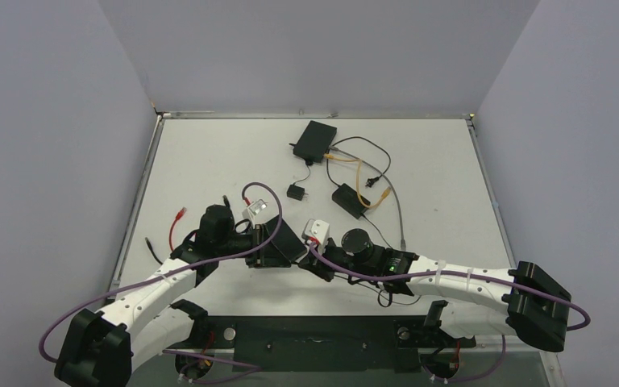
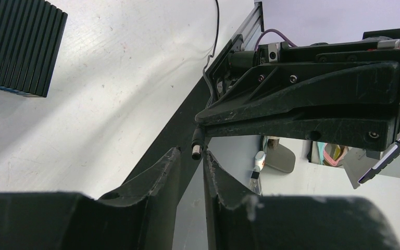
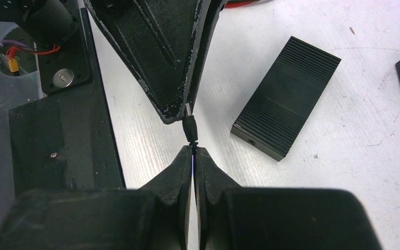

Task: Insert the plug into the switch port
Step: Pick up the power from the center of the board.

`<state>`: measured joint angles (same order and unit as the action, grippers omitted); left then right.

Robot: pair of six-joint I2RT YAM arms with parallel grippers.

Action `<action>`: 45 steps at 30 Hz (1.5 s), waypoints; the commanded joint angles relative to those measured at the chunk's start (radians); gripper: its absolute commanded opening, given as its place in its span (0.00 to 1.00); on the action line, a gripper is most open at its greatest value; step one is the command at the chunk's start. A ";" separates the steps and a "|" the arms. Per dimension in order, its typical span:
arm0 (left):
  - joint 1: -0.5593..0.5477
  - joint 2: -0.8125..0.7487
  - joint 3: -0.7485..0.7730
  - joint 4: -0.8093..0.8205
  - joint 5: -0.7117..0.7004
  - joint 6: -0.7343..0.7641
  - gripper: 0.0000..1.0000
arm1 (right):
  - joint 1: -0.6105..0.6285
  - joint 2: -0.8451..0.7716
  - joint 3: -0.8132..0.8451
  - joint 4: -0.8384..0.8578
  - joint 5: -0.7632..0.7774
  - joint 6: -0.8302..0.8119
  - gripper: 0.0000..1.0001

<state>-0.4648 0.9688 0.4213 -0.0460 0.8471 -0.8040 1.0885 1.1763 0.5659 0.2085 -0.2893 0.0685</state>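
One small barrel plug hangs over the table between the two arms, pinched at its rear by the right gripper's closed fingers. Its metal tip reaches the left gripper, whose fingers stand slightly apart, holding nothing. A ribbed black box lies on the table nearby.

I find nothing to read here. No lettering, number or brand shows on the black ribbed box, on the plug, or on my left gripper and right gripper. Any marks on the gear toward the counter's far edge are too small to make out.
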 commanded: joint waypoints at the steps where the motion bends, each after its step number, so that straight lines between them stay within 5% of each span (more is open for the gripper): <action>1: -0.009 0.000 0.024 0.062 0.027 0.014 0.18 | 0.010 0.010 0.029 0.048 0.016 0.005 0.00; 6: -0.015 0.008 0.022 0.067 0.027 0.015 0.08 | 0.012 0.024 0.035 0.029 0.008 -0.007 0.00; 18: -0.021 0.007 0.020 0.074 0.028 0.015 0.00 | 0.034 0.026 0.040 0.015 0.025 -0.031 0.00; 25: -0.024 -0.003 0.020 0.071 0.028 0.013 0.00 | 0.034 -0.039 0.012 0.001 0.060 -0.082 0.29; 36: -0.028 -0.002 0.024 0.064 0.018 0.013 0.00 | 0.034 -0.092 -0.007 -0.037 0.162 -0.143 0.39; 40: -0.028 -0.009 0.023 0.004 -0.026 0.026 0.27 | 0.032 -0.091 0.000 -0.065 0.228 -0.122 0.41; 45: -0.028 -0.040 0.007 -0.051 -0.096 0.033 0.52 | 0.006 -0.146 -0.101 0.125 0.326 -0.022 0.70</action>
<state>-0.4858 0.9672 0.4213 -0.0624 0.8066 -0.7952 1.1133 1.0828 0.5259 0.1802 -0.0689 -0.0330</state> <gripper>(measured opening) 0.477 0.614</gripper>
